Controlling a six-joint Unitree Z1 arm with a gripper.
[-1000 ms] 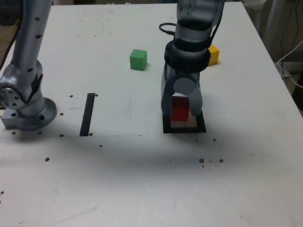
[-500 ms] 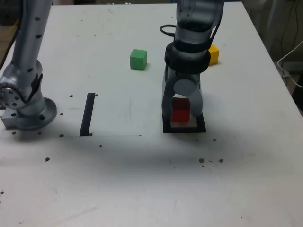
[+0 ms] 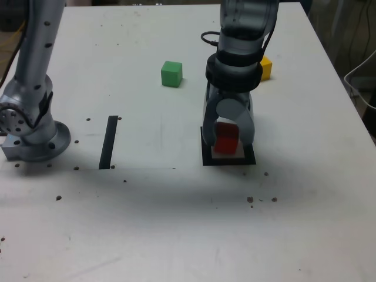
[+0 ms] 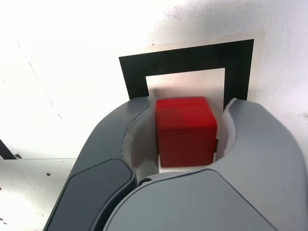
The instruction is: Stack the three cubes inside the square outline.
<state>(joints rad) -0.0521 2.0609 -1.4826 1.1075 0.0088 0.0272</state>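
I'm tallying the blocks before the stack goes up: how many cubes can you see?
3: the red cube between the fingers over the square outline; the green cube alone on the table; the yellow cube partly hidden behind the arm.

red cube (image 3: 227, 138) at the square outline (image 3: 254, 160), green cube (image 3: 171, 74) and yellow cube (image 3: 265, 69) farther back

A straight black strip (image 3: 108, 142) lies on the pale, speckled worktop (image 3: 147, 223); a thin whitish line, perhaps a cable (image 3: 359, 97), curves beside its far right edge in the exterior view.
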